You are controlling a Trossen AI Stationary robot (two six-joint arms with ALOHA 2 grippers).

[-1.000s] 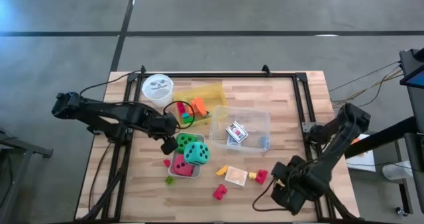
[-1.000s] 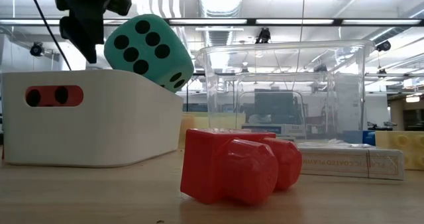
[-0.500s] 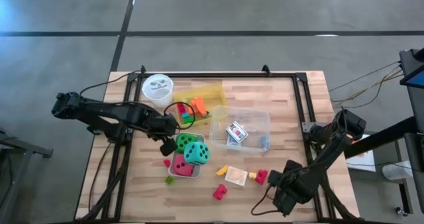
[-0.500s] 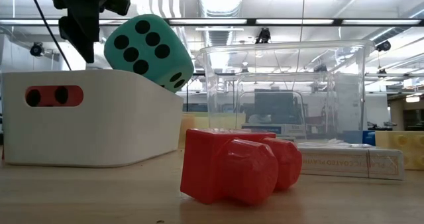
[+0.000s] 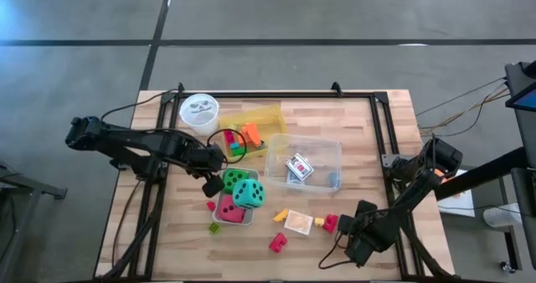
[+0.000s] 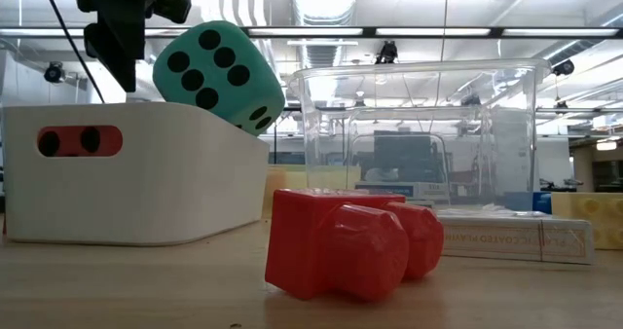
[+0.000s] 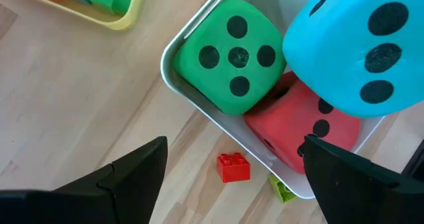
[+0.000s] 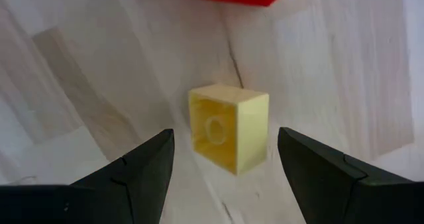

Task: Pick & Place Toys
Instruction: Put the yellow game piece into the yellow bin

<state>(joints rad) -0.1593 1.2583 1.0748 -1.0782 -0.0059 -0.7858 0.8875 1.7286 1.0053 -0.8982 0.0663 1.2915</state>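
Taking the white bin (image 5: 237, 201) as my landmark, nearest to my edge of the bench (image 5: 368, 149) I see the right gripper (image 5: 343, 226) low and well off to the bin's right, its jaws released and standing apart on either side of a small yellow block (image 8: 228, 126) without touching it; a red block (image 5: 330, 223) lies just beyond that yellow one. Between this gripper and the bin lie a card pack (image 5: 298, 223), an orange block (image 5: 280, 215) and, nearer the bench's front edge, a larger red block (image 6: 350, 242). By the bin's left wall sit a small red brick (image 7: 233, 167) and a green brick (image 7: 283, 191). Inside the bin the red die (image 7: 301, 131) lies at the bottom, the green die (image 7: 232, 56) beside it, and the teal die (image 6: 216, 74) rides on top of both, tilted. The left gripper (image 5: 209, 185) hovers just off the bin's far left corner, jaws released and holding nothing. Farther back, right of the bin, stands the clear box (image 5: 280, 149) with a card pack in it; behind the bin sits the yellow tray (image 5: 266, 114) holding coloured blocks, then the white cup (image 5: 199, 111).
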